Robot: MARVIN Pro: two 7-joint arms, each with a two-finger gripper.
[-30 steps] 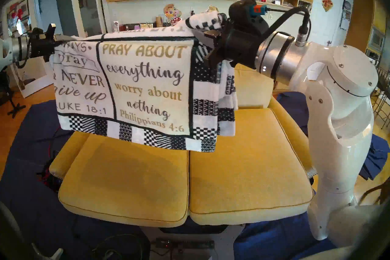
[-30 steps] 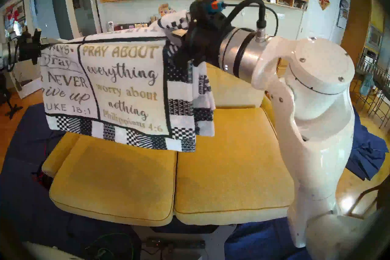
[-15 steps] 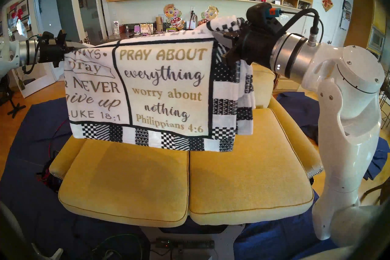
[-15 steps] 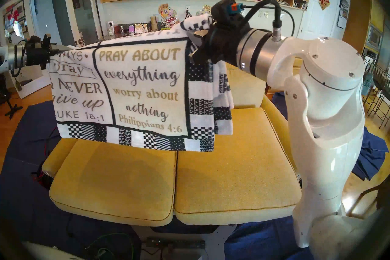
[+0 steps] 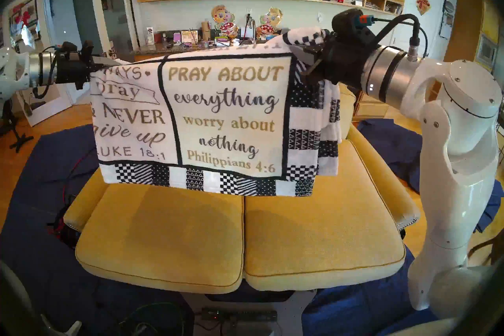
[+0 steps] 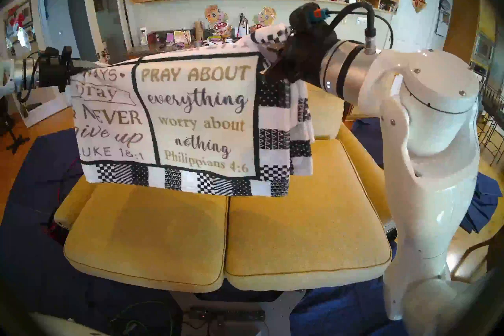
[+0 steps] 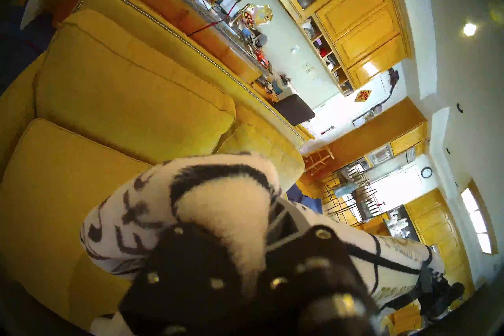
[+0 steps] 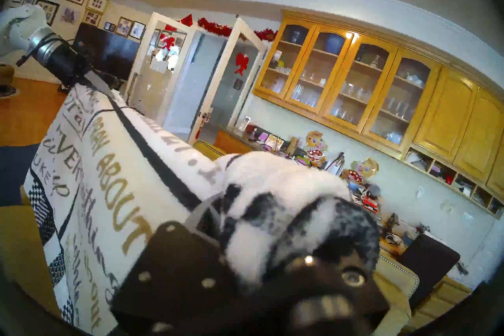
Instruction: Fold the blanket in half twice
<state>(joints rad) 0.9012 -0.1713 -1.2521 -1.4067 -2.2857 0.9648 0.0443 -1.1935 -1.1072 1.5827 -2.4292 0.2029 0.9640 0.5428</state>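
The blanket (image 5: 223, 120) (image 6: 196, 122) is white fleece with gold and grey lettering and a black-and-white patchwork border. It hangs folded over in the air above the yellow sofa seat (image 5: 245, 231), stretched between my two grippers. My left gripper (image 5: 94, 65) (image 6: 71, 68) is shut on its upper left corner. My right gripper (image 5: 308, 60) (image 6: 268, 58) is shut on its upper right corner, where bunched fleece rises above the fingers. The left wrist view shows fleece (image 7: 212, 207) bunched between the fingers. The right wrist view shows the same (image 8: 272, 191).
The yellow two-cushion sofa (image 6: 226, 234) stands under the blanket, its backrest (image 5: 346, 109) behind. Navy blue cloths (image 5: 41, 177) cover the floor around it. Cables and a power strip (image 5: 240, 316) lie on the floor in front. A cluttered kitchen counter (image 5: 207, 42) lies beyond.
Both arms have carried the hanging blanket to the right and slightly lower. It stays stretched between the two shut grippers.
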